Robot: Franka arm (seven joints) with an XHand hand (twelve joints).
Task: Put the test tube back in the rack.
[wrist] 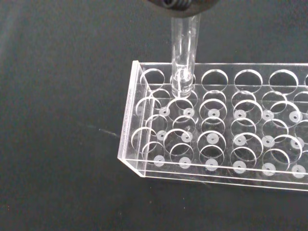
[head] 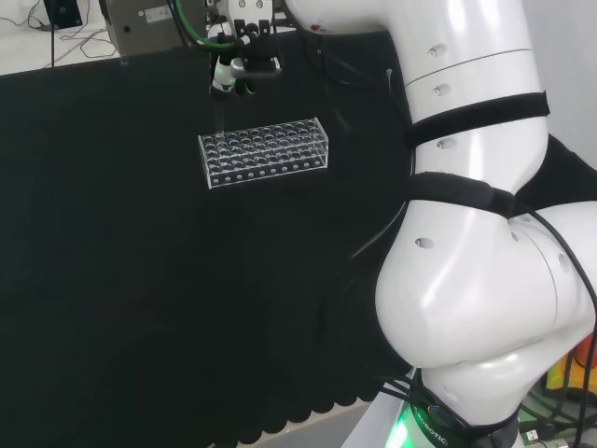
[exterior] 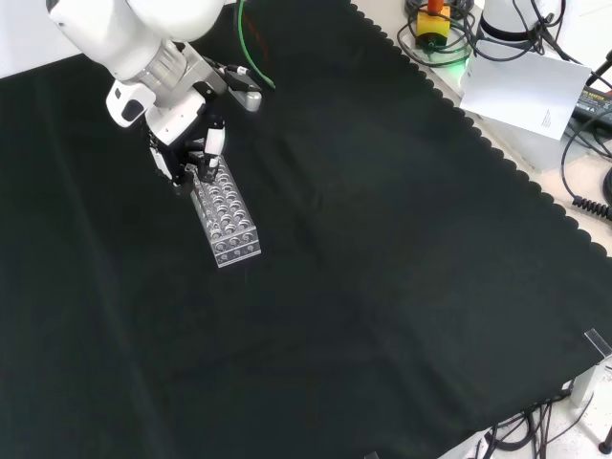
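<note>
Holds the test tube (wrist: 183, 53) by its upper end, pinched in the curled fingers of the hand (exterior: 191, 153). Hangs upright over one end of the rack (wrist: 126, 130), with the round bottom just at the mouth of a hole in the outer row, apparently second from the end wall; seems only just entered, not seated.

Probably thin glass or clear plastic: light, stiff, smooth, so likely slippery and easy to crack under side load. Better to keep hold high near the open end, as now, leaving the lower part free to go down through the plates of the rack. Needs to stay vertical while lowering, to avoid jamming against the hole's edge or tipping the light rack on the surface (head: 112, 280).

From the wrist view: shows the hole and the tube's bottom closely, and a dark part of the hand above. From the head view: gives the hand (head: 238, 70) above the rack's (head: 266, 154) left end, with the tube (head: 221, 117) as a faint line. From the front view: puts the hand at the far end of the rack (exterior: 228, 218); hard to make out the tube there.
</note>
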